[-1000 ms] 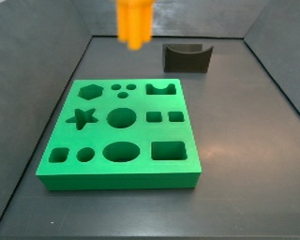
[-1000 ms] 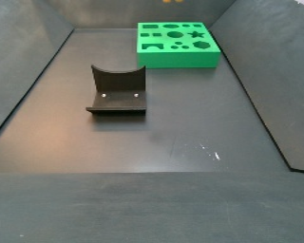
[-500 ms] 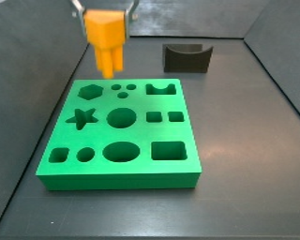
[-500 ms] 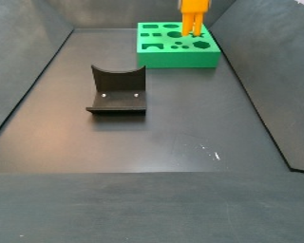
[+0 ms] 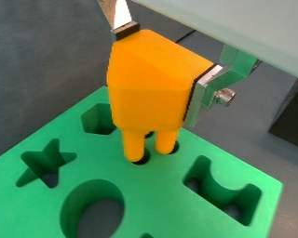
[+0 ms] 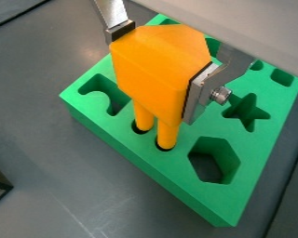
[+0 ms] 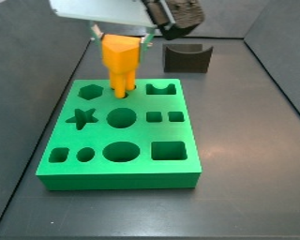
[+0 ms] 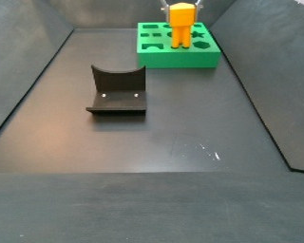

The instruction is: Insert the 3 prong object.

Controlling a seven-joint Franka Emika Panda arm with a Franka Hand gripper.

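My gripper (image 7: 120, 39) is shut on the bright orange 3 prong object (image 7: 120, 64) and holds it upright over the green board (image 7: 102, 164). In both wrist views the silver fingers (image 5: 204, 90) (image 6: 201, 89) clamp its block-shaped top (image 5: 152, 79) (image 6: 156, 74). Its prongs (image 5: 148, 146) (image 6: 163, 133) reach down to the small three-hole cutout near the board's far edge, and their tips sit in or right at the holes. In a side view the object (image 8: 180, 23) stands on the far board (image 8: 152, 59).
The board carries other cutouts: a hexagon (image 7: 90, 91), a star (image 7: 80, 118), a circle (image 7: 121, 117), an arch notch (image 7: 163, 88), a square (image 7: 171, 150). The dark fixture (image 7: 187, 57) (image 8: 117, 92) stands apart from the board. Dark walls ring the floor.
The gripper has carried the orange object down and towards the board's three-hole cutout; its prongs now meet the board, where before it hung above the far left edge.
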